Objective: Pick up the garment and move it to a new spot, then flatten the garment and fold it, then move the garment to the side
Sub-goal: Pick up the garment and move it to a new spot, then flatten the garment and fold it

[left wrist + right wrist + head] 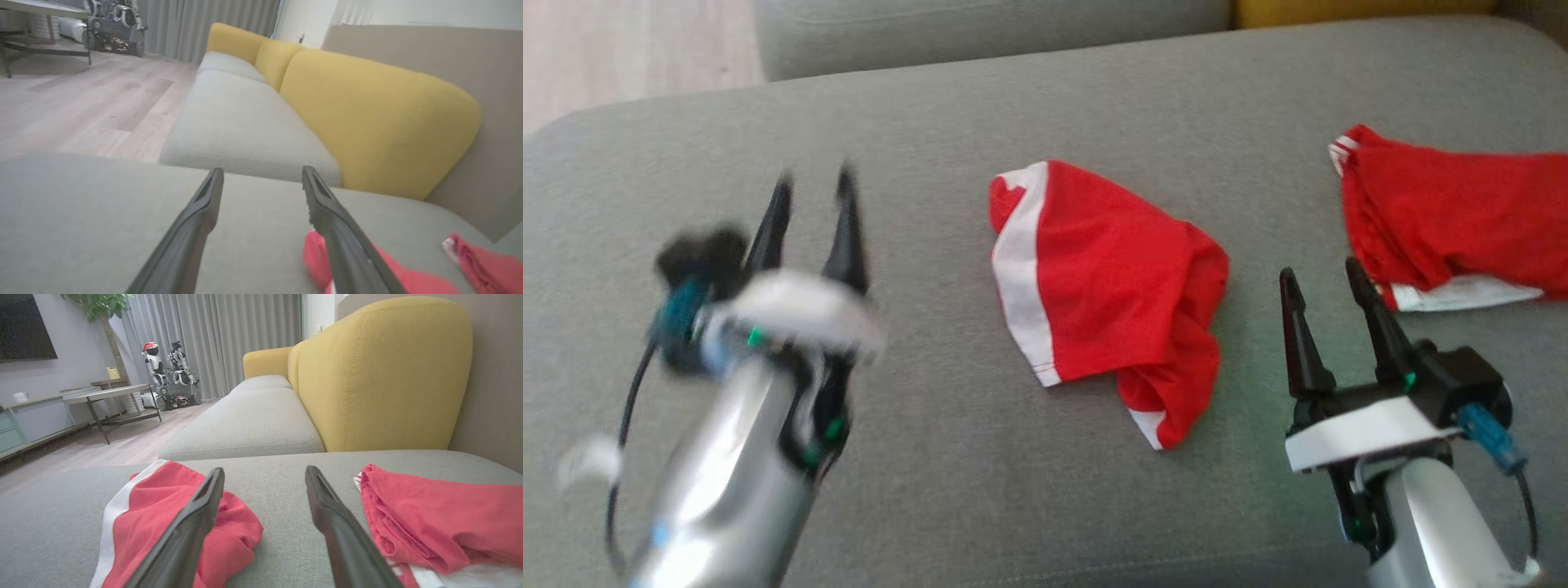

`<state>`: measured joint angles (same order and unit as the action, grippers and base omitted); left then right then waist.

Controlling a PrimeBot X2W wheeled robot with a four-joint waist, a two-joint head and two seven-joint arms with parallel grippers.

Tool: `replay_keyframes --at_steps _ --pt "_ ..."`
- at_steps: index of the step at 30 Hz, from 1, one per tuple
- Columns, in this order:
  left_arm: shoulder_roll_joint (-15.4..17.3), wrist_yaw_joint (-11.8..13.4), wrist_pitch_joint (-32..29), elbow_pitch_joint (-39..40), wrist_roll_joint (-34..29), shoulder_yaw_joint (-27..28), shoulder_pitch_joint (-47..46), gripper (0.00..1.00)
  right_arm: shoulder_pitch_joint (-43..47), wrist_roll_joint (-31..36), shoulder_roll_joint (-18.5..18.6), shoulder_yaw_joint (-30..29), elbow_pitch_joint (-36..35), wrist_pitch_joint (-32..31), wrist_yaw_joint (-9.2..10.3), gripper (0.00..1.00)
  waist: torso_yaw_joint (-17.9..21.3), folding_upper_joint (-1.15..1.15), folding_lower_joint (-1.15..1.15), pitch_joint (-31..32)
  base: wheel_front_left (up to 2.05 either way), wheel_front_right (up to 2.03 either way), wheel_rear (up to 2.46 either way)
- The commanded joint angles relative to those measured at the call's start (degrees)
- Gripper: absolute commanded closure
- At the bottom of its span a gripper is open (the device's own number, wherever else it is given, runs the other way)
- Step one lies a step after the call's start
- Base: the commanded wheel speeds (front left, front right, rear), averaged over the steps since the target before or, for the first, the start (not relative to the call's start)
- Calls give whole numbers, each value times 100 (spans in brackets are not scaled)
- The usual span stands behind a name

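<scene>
The crumpled red garment (1094, 294) lay on the grey cushion (931, 122) between my left pincer (813, 184) and right pincer (1319, 273), both spread and empty, touching neither.

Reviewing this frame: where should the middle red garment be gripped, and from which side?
Probably the bunched lower-right corner of the middle garment, coming down from the near right with the open right gripper, which is closest. The folds there stand up off the cushion, giving cloth to pinch; the white band on the left lies flat.
</scene>
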<state>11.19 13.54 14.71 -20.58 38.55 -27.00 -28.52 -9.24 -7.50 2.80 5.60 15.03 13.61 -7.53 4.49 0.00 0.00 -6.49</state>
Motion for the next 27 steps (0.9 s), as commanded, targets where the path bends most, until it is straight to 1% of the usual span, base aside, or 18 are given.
replay_keyframes --at_steps 1,4,7,8,13,16,19,20,23,27 --pt "236 -87 29 217 -169 375 303 0 59 33 8 95 -225 -32 4 0 -171 0 0 87 0 0 0" --pt "233 -196 29 276 -255 755 996 0 159 35 8 62 -268 -77 4 0 -297 0 0 122 0 0 0" --pt "56 -302 29 329 -356 1073 1531 0 236 40 8 66 -301 -126 4 0 -416 0 0 142 0 0 0" --pt "56 -302 29 329 -356 1073 1531 0 236 40 8 66 -301 -126 4 0 -416 0 0 142 0 0 0" --pt "-368 -515 29 415 -561 1532 1840 0 201 113 8 230 -413 -218 4 0 -591 0 0 131 0 0 0" --pt "-511 -726 29 364 -755 1556 1811 0 80 178 8 598 -466 -345 4 0 -678 0 0 106 0 0 0" --pt "-614 -859 29 279 -891 1582 1744 0 -91 153 8 1167 -455 -575 4 0 -751 0 0 70 0 0 0" --pt "-670 -919 29 224 -940 1623 1705 0 -222 82 10 1589 -352 -814 4 0 -800 0 0 37 0 0 0" --pt "-739 -1011 29 127 -965 1675 1682 0 -447 10 67 2117 -28 -1288 4 0 -881 0 0 -31 0 0 0" --pt "-795 -1134 29 -1 -1002 1643 1640 0 -757 -2 109 2446 481 -1705 4 0 -1019 0 0 -126 0 0 0"
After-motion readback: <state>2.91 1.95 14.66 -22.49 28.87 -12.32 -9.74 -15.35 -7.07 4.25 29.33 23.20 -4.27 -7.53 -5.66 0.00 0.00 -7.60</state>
